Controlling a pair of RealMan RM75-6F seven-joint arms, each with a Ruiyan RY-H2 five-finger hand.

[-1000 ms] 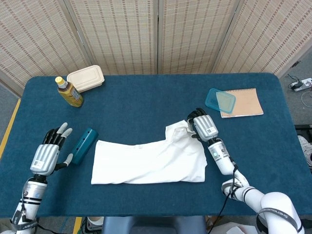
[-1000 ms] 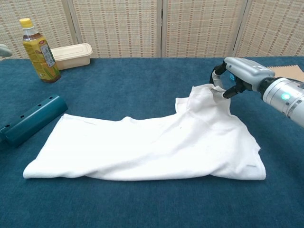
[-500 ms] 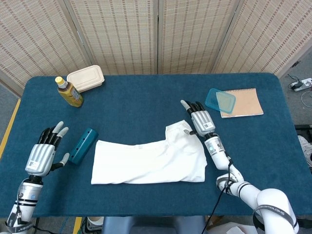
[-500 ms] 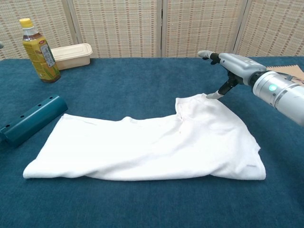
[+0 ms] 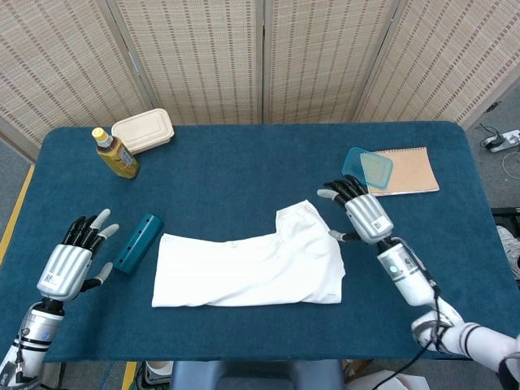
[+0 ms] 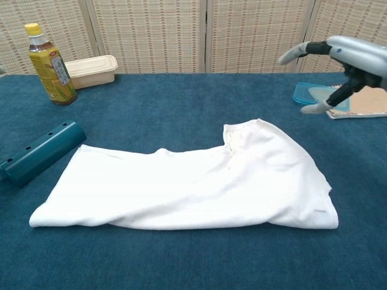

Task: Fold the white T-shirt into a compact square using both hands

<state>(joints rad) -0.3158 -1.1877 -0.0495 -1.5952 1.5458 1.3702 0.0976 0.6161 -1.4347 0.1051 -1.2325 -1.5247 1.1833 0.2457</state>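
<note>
The white T-shirt (image 5: 252, 264) (image 6: 193, 184) lies flat on the blue table, folded lengthwise into a long band, with one corner jutting up at its far right. My right hand (image 5: 364, 213) (image 6: 344, 60) hovers just right of that corner, fingers spread, holding nothing and clear of the cloth. My left hand (image 5: 71, 258) is at the table's left edge, fingers apart, empty, beside the teal tube; the chest view does not show it.
A teal tube (image 5: 136, 242) (image 6: 37, 151) lies left of the shirt. A tea bottle (image 5: 114, 153) (image 6: 51, 63) and a beige lunch box (image 5: 143, 131) (image 6: 89, 70) stand at the back left. A teal lid (image 5: 366, 168) rests on a brown notebook (image 5: 404, 171) at the right.
My right hand let go of the shirt's upper right corner, opened and drew back to the right and up. The corner dropped flat. My left hand slid slightly toward the table edge.
</note>
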